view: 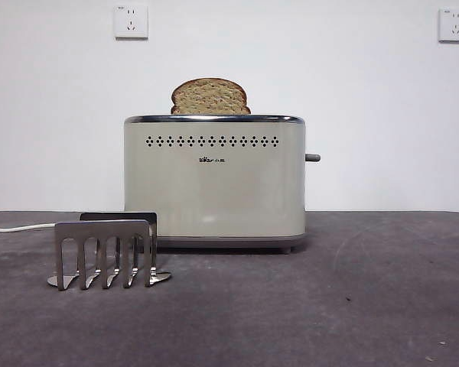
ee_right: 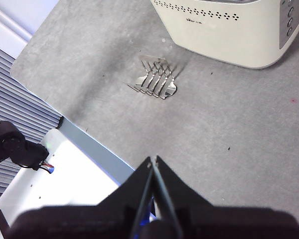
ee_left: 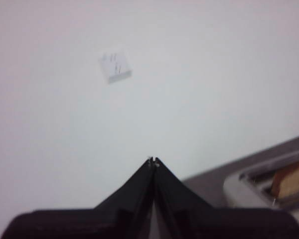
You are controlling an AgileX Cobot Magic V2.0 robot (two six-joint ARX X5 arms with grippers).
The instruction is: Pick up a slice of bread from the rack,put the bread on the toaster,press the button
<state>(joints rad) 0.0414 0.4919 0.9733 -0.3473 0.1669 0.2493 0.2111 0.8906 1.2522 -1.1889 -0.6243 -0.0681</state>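
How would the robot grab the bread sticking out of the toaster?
Grip the slice of bread by its domed top, coming straight down from above. Only that part shows above the toaster; the rest sits down in the slot, so the flat faces of the top are likely the only hold.

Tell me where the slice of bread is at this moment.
In the front view, the slice of bread stands upright in the toaster, its domed top rising above the chrome rim; the rack stands bare in front, toward the toaster's left end.

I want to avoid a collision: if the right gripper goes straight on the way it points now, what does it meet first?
Probably the bare table. The right gripper, jaws shut, points down at it; the rack lies farther along, though depth is unclear.
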